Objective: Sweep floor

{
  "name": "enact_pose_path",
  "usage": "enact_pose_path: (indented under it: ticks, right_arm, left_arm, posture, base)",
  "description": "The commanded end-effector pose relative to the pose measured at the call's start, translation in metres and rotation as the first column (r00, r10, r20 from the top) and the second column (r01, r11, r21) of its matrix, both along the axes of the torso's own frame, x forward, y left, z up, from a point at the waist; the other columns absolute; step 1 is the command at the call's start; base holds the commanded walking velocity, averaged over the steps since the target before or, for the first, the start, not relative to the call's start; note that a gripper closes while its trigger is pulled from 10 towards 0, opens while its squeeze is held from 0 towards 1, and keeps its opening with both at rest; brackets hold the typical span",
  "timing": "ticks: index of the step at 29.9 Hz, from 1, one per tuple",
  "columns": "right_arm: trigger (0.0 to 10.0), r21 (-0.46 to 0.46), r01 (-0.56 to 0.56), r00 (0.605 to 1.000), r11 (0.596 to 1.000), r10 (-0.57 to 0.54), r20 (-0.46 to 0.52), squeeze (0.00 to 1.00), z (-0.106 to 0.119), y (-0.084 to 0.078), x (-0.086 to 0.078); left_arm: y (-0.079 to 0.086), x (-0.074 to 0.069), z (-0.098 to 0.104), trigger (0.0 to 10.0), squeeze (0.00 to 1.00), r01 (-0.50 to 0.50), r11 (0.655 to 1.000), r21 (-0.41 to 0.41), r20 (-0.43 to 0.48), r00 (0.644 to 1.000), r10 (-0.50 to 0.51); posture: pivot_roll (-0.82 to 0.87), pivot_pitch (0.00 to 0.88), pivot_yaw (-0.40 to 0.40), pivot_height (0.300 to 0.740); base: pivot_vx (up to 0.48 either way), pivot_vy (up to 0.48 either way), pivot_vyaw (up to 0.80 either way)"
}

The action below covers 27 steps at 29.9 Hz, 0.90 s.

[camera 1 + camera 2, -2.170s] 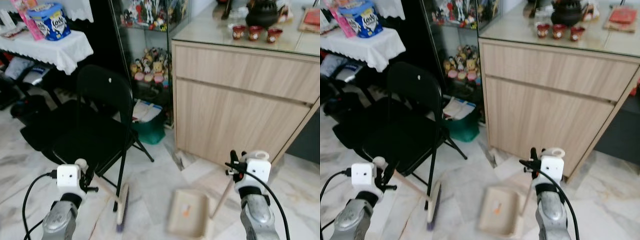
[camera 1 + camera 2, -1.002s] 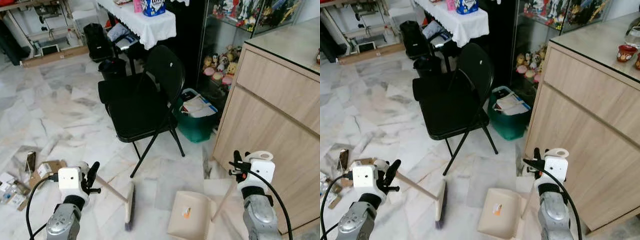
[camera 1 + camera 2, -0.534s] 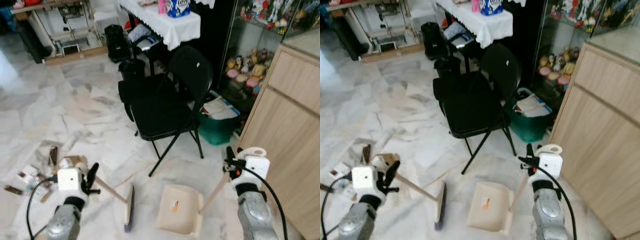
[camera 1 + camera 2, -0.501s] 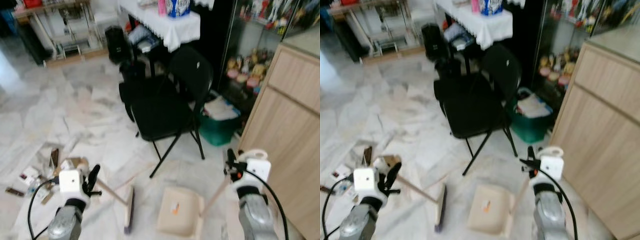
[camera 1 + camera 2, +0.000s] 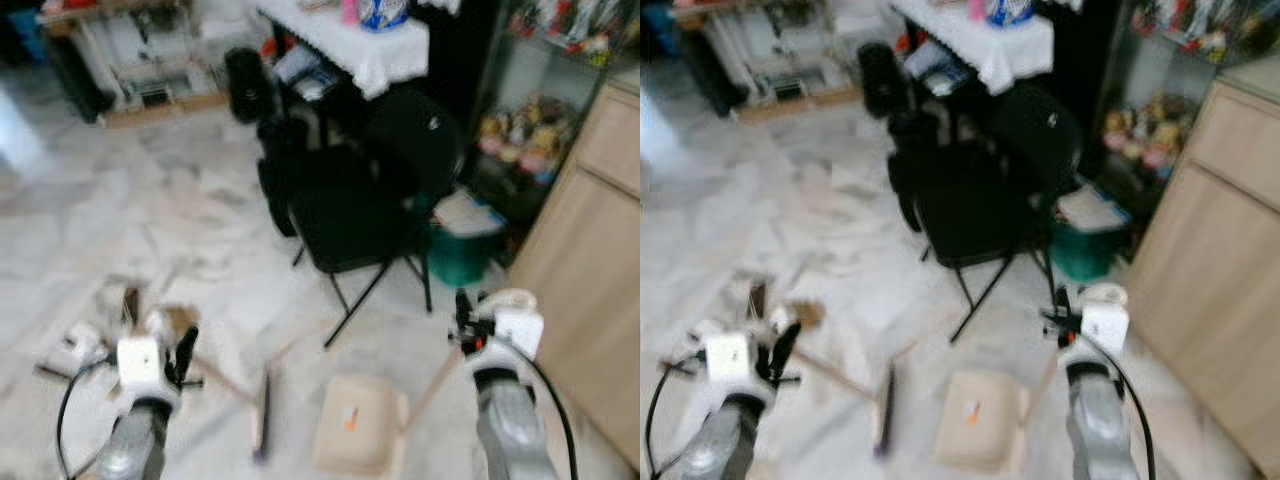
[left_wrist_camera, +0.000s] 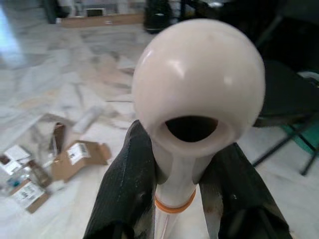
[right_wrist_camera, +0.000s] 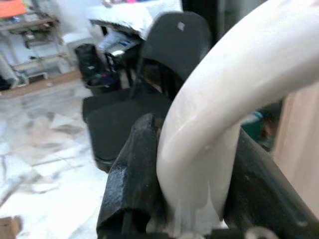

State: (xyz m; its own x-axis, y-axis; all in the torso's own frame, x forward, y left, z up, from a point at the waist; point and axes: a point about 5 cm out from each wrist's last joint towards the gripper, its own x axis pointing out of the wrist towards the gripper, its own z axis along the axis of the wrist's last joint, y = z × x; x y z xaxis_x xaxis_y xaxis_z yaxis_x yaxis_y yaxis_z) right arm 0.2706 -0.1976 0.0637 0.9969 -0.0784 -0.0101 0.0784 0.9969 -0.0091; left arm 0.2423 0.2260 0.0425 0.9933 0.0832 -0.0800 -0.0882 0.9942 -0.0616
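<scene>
My left gripper (image 5: 183,352) is shut on the cream broom handle (image 6: 198,99), low on the left. The broom (image 5: 262,417) slants down to its head on the marble floor between my arms. On the right, my right gripper (image 5: 462,318) is shut on the curved cream handle of the dustpan (image 7: 234,104). The beige dustpan (image 5: 352,427) rests on the floor just right of the broom head. Scraps of cardboard and paper litter (image 5: 130,312) lie on the floor at the left, beside my left arm. The head views are blurred.
A black folding chair (image 5: 375,205) stands straight ahead, a green bin (image 5: 462,245) behind it. A light wooden cabinet (image 5: 590,240) lines the right side. A table with a white cloth (image 5: 365,45) and dark bags sit at the back. Open marble floor (image 5: 120,210) spreads to the left.
The whole picture has shifted right and blurred, so the camera has turned left. More floor and litter show on the left. Both grippers keep their hold.
</scene>
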Motion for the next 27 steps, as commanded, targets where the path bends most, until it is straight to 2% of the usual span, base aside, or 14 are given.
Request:
enact_pose_path:
  ticks: [1,9,14,27]
  right_arm:
    - [10.0,-0.013,-0.021,0.998,1.000,0.022,0.060,0.00,0.017,0.001,0.009]
    - [10.0,-0.048,-0.052,0.997,0.998,0.054,0.062,0.00,0.026,-0.006,0.019]
    - [10.0,-0.058,-0.066,0.995,0.996,0.070,0.070,0.00,0.029,-0.004,0.021]
    - [10.0,-0.028,-0.077,0.994,0.997,0.079,0.071,0.00,0.023,0.010,0.014]
  left_arm:
    - [0.005,0.001,0.008,10.0,0.00,-0.037,0.999,0.001,0.058,0.998,0.037]
    - [-0.006,0.000,0.005,10.0,0.00,-0.059,0.998,-0.026,0.066,0.996,0.061]
    - [-0.009,-0.001,0.007,10.0,0.00,-0.061,0.998,-0.028,0.075,0.995,0.063]
    - [-0.005,0.003,0.016,10.0,0.00,-0.034,0.999,-0.002,0.089,0.995,0.034]
  posture:
    - [-0.04,0.038,0.010,0.740]
    - [-0.03,0.045,-0.021,0.740]
    - [-0.02,0.062,-0.014,0.740]
    - [-0.02,0.061,0.035,0.740]
  base:
    - [0.000,0.341,0.00]
    - [0.000,0.365,0.00]
    - [0.000,0.400,0.00]
    - [0.000,0.401,0.63]
